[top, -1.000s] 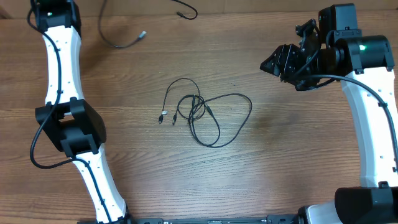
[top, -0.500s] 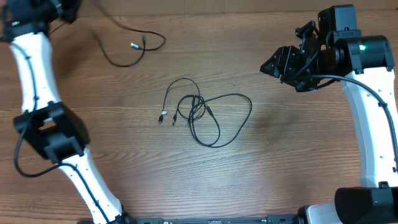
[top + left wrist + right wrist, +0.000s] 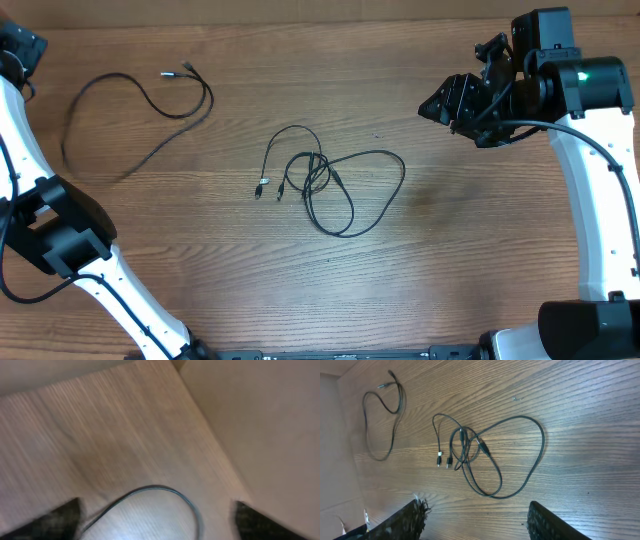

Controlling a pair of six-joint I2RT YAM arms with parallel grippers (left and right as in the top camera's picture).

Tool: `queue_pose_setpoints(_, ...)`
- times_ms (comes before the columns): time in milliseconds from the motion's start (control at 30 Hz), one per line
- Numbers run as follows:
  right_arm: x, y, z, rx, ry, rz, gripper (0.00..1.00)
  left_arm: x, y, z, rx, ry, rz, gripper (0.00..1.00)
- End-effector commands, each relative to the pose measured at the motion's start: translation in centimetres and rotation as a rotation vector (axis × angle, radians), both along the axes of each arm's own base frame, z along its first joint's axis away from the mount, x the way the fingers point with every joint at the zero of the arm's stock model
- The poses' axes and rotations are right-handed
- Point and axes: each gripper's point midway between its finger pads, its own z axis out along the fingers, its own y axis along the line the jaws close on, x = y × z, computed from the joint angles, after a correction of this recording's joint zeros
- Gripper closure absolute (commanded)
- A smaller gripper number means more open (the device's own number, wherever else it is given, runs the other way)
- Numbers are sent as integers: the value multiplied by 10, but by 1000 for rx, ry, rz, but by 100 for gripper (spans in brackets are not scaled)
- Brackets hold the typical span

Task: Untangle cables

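Observation:
A tangle of thin black cables (image 3: 325, 185) lies at the table's middle, two small plugs (image 3: 262, 187) poking out on its left. One separate cable (image 3: 140, 100) lies loose at the back left, curved, with its plug end (image 3: 185, 68) free. In the blurred left wrist view my left gripper (image 3: 156, 506) stands open above a loop of that cable (image 3: 165, 491), holding nothing. My right gripper (image 3: 430, 105) hovers open to the right of the tangle. From the right wrist view both the tangle (image 3: 480, 455) and the separate cable (image 3: 385, 415) lie beyond its open fingers (image 3: 405, 520).
The left arm (image 3: 50, 235) runs up the table's left edge to the back left corner. The right arm (image 3: 590, 180) stands along the right edge. Beyond the table corner (image 3: 175, 367), a plain beige surface (image 3: 260, 420) fills the left wrist view's right side.
My left arm swung left and dragged the separate cable from the back edge to the back left. Its jaws went from shut to open, letting the cable go. The right arm has not moved.

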Motion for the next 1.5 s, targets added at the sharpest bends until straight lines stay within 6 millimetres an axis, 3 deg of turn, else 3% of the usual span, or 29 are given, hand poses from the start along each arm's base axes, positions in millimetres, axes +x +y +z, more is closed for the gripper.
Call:
queue_pose_setpoints(0,0,0,-1,-2,1,6,36,-6,-2,9,87,61,-56,37)
queue_pose_setpoints(133,-3,0,-2,-3,13,6,36,-5,-22,-3,31,94,-105,34)
queue_pose_setpoints(167,-3,0,-2,-3,15,7,36,-9,-30,-13,8,129,-115,26)
queue_pose_setpoints(233,-3,0,-2,-3,14,7,36,-17,-36,-30,-11,191,-111,23)
queue_pose_setpoints(433,-4,0,-3,-3,17,7,36,-69,-25,-87,7,444,10,18)
queue_pose_setpoints(700,-5,0,-3,-4,20,8,36,-103,-22,-119,-48,560,17,18)
queue_pose_setpoints(833,-3,0,-2,-4,13,8,36,-107,-36,-139,-110,576,-60,29)
queue_pose_setpoints(967,-1,0,-1,-3,3,8,36,-112,-46,-159,-146,591,-78,50)
queue_pose_setpoints(1033,-2,0,-2,-3,6,8,36,-114,-45,-166,-142,599,-74,64)
queue_pose_setpoints(1133,-3,0,-2,-4,13,8,36,-111,-41,-166,-126,580,-68,93)
queue_pose_setpoints(1333,-5,0,-3,-4,22,7,36,-78,-11,-142,18,455,-40,96)
queue_pose_setpoints(1467,-7,0,-4,-5,34,7,36,-29,11,-86,124,232,-34,96)
